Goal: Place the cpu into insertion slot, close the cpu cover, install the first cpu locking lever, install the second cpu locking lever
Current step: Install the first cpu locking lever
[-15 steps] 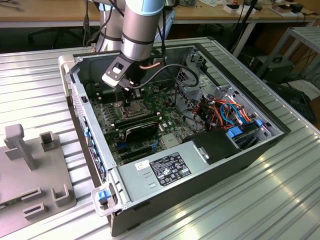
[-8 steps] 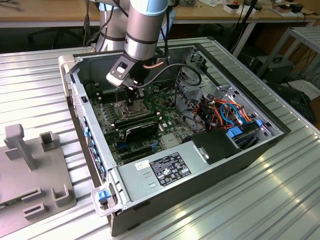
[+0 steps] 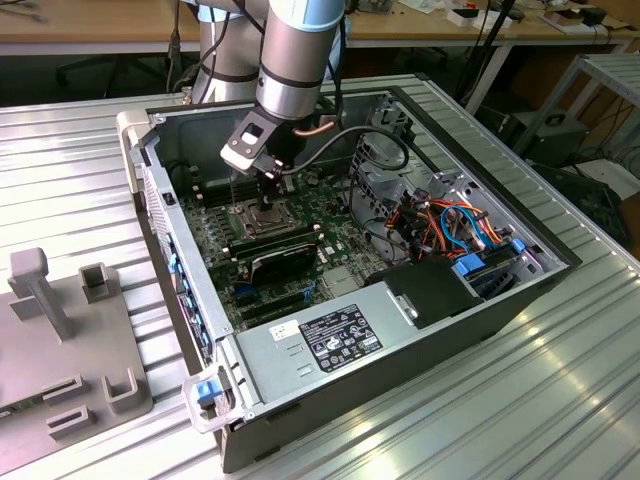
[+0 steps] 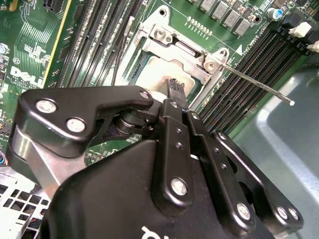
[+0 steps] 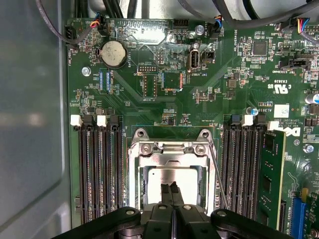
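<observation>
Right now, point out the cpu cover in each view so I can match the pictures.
Exterior view: the cpu cover lies left of the picture's centre, beneath the gripper.
First wrist view: the cpu cover is the silver frame just beyond the gripper, with the cpu in its window.
Second wrist view: the cpu cover lies just past the gripper.
Shared landmark: the long black memory slots beside it.
</observation>
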`<state>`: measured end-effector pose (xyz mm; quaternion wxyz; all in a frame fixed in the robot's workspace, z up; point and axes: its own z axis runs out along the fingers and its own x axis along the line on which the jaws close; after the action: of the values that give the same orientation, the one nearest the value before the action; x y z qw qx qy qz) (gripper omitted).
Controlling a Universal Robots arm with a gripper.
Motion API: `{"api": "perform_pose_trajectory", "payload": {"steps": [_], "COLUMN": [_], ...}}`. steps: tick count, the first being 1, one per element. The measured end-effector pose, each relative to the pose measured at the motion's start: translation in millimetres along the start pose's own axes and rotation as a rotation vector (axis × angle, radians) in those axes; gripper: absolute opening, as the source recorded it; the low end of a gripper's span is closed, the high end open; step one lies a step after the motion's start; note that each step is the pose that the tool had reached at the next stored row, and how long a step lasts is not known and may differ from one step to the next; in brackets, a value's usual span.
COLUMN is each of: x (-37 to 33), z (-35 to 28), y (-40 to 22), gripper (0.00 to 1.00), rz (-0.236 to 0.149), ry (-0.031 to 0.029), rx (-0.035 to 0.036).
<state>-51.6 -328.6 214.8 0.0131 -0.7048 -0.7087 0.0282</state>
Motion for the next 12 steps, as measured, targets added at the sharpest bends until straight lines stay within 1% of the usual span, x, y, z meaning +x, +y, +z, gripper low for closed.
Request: {"api": "perform_pose_trajectory", "payload": {"steps": [4, 7, 10, 12], "x": [0.0, 0.0, 0.1, 0.1], "z": [0.0, -1.6, -1.7, -1.7], "y": [0.1, 0.0, 0.0, -1.3], "gripper": [0.11, 0.11, 0.11, 0.11], "rz": [0.000, 0.000, 0.000, 0.000], "ry": [0.0000, 0.0000, 0.0002, 0.0000], "rx": [0.0000, 0.0001, -0.0001, 0.0001]}}
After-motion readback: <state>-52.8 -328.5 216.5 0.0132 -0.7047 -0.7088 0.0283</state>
